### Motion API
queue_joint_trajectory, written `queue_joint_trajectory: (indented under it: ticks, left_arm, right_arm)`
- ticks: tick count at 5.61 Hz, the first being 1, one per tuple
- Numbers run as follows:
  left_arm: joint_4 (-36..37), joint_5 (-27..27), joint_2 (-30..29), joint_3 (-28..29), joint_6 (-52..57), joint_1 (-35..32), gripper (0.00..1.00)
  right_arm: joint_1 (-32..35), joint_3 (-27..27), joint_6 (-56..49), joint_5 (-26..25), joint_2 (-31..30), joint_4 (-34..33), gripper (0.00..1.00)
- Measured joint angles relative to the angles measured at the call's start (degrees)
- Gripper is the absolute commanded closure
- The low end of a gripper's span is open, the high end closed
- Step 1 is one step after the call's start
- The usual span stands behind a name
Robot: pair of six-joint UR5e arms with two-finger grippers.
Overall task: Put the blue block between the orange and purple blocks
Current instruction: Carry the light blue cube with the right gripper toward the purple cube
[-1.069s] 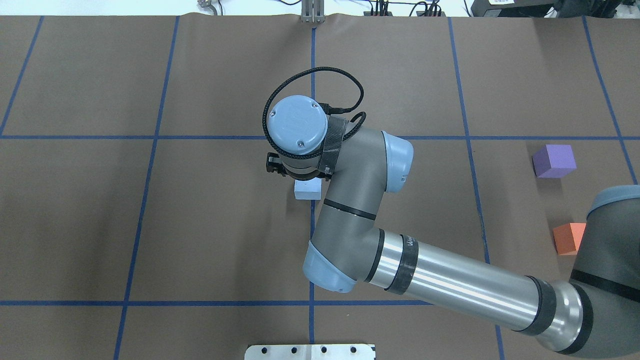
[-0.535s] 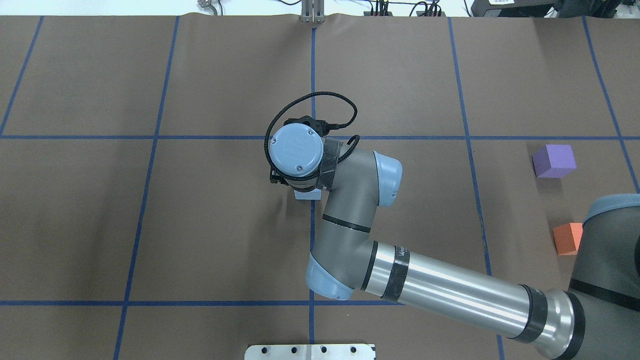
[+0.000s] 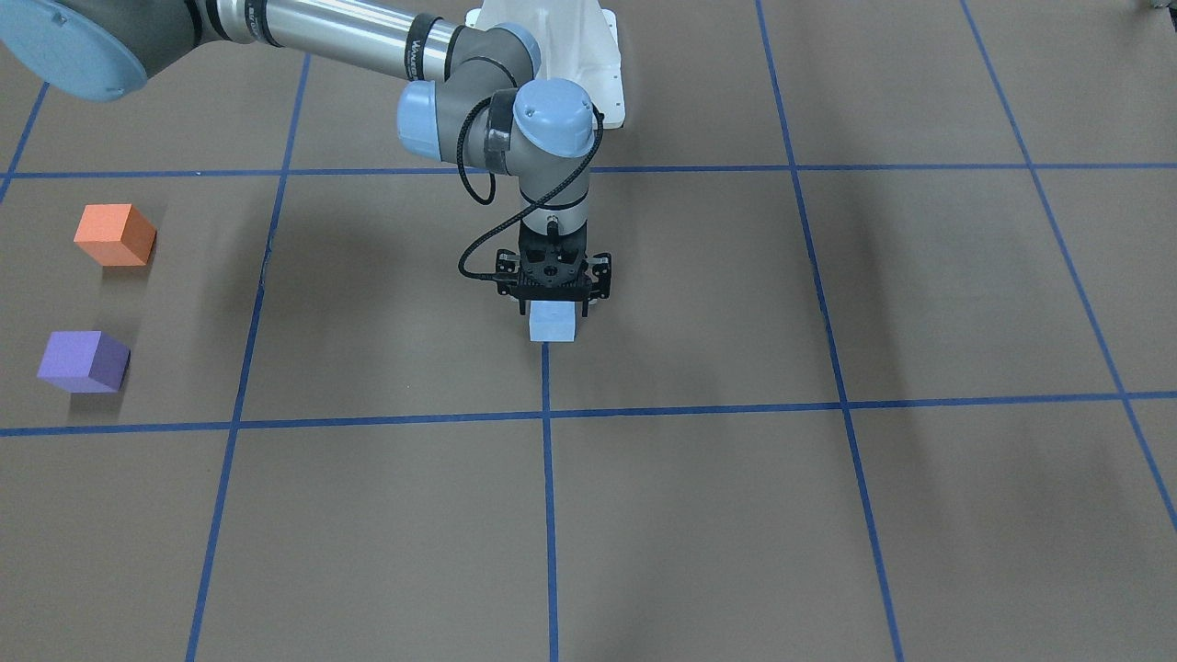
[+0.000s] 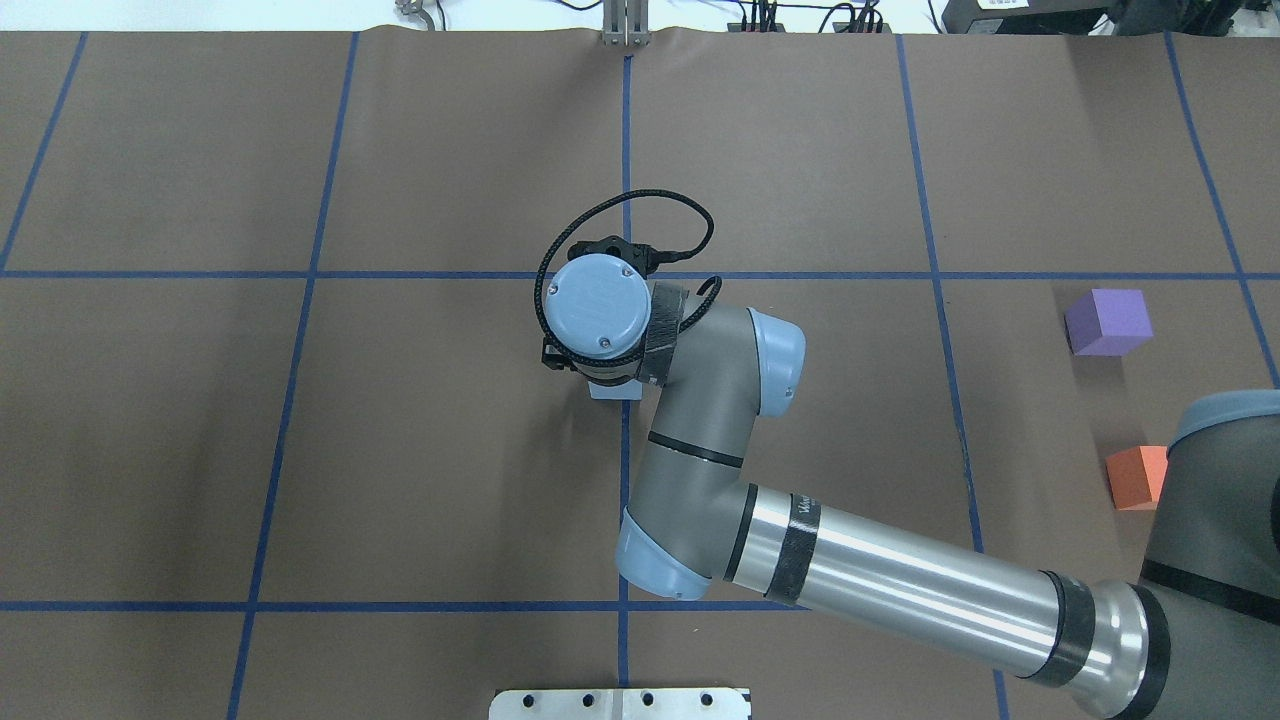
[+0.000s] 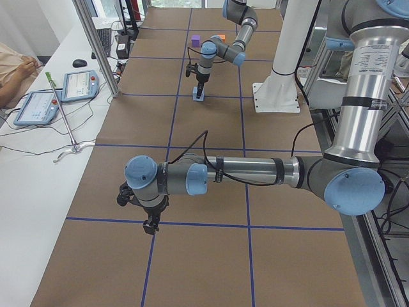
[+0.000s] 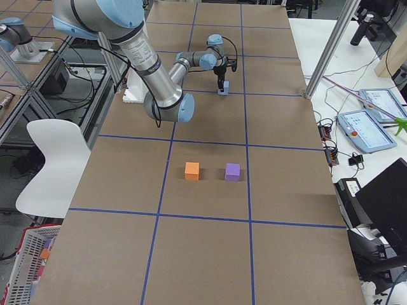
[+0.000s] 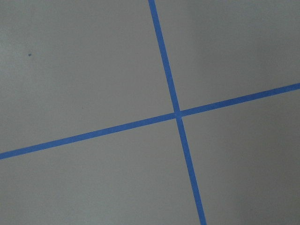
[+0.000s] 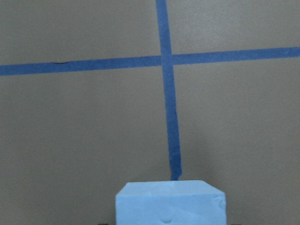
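Blue block (image 3: 552,325) sits flat on the table (image 3: 828,515) at mid-table, on the blue tape line (image 3: 549,478) that runs near to far, well apart from the orange block (image 3: 114,235) and purple block (image 3: 83,361) at the robot's right end. The front-facing view shows the right gripper (image 3: 554,311) upright right over it, dark fingertips flanking its upper edges. Overhead, the wrist hides all but a sliver of the block (image 4: 614,391), while the right wrist camera sees only its far top edge (image 8: 170,204). None of these shows whether the fingers are pressing on the block or merely straddling it. The left gripper (image 5: 151,225) shows only in the left side view, high over the table near that end; its finger state cannot be told. The block's faces lie square to the tape grid; it looks roughly cubic, with no clear long axis. Since a second ago the right wrist has come down, covering more of the block, which has not moved
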Motion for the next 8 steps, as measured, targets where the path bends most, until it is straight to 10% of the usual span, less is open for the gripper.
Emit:
queue_joint_trajectory:
  ticks: [3, 6, 8]
  left_arm:
    - [-0.1, 0.0, 0.8, -0.1, -0.7, 0.0, 0.0]
    - [-2.4, -0.1, 2.2, -2.6, -11.2, 0.0, 0.0]
    - [-3.4, -0.2, 2.3, -2.9, -12.2, 0.1, 0.0]
  right_arm:
    - [10.5, 12.9, -7.6, 7.0, -9.3, -2.7, 1.0]
    - [29.2, 29.0, -31.0, 20.5, -28.7, -9.7, 1.0]
    - [33.9, 32.7, -35.5, 24.2, -43.8, -3.2, 1.0]
